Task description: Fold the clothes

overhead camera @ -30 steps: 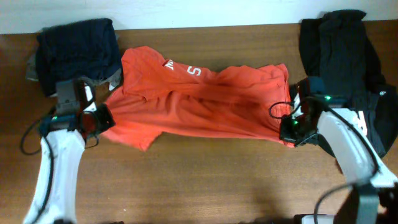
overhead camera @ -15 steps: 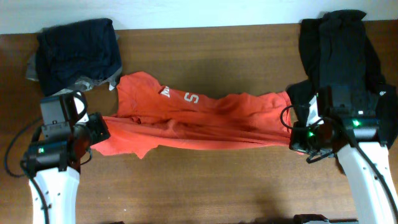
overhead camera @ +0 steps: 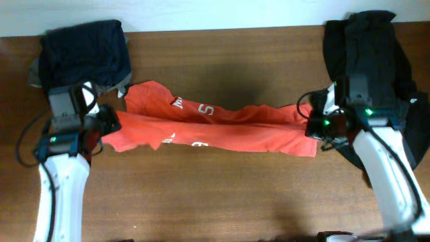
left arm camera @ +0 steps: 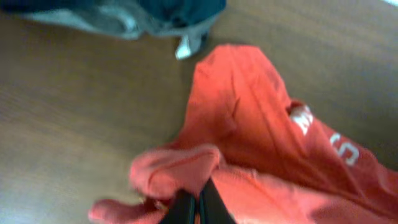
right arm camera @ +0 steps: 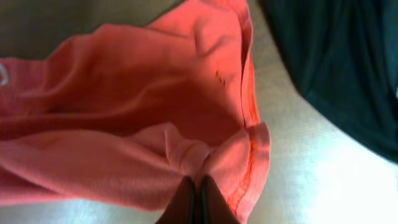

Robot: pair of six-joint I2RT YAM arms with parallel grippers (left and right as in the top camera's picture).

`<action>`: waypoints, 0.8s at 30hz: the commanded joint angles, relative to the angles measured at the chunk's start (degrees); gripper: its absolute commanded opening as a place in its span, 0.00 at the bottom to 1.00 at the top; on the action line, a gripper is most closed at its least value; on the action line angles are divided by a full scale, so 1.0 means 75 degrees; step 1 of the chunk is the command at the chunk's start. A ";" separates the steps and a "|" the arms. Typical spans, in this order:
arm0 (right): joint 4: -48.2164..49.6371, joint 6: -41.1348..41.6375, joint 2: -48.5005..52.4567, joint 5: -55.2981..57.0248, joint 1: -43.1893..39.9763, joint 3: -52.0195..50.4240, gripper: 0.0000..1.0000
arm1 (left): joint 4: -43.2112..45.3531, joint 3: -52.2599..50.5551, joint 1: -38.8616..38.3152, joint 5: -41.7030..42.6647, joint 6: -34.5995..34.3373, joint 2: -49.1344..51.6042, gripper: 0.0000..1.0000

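T-shirt (overhead camera: 215, 131) strung between both arms
Left fingers (left arm camera: 184, 210) clamped tight on its bunched left end, right fingers (right arm camera: 209, 200) likewise on the hem — a narrow band across the tabletop (overhead camera: 215, 195), long axis running arm to arm.

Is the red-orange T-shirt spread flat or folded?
Folded: the T-shirt is a narrow doubled band, left gripper and right gripper pinching its ends.

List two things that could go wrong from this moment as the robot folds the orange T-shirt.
The jaws pinch only small bunches at each end of the T-shirt, so cloth may slip free. The T-shirt's right end lies beside the black garment, which might get dragged along.
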 commanded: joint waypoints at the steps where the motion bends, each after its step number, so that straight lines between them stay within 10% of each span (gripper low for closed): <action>1: 0.0425 0.0035 0.0711 0.0035 -0.0015 0.0137 0.04 | 0.0685 0.0117 -0.0329 0.0303 0.0093 0.0574 0.01; 24: 0.2952 -0.0111 0.1842 0.0050 -0.0015 0.0137 0.04 | 0.2489 0.0117 -0.1463 -0.0938 0.0093 0.2999 0.01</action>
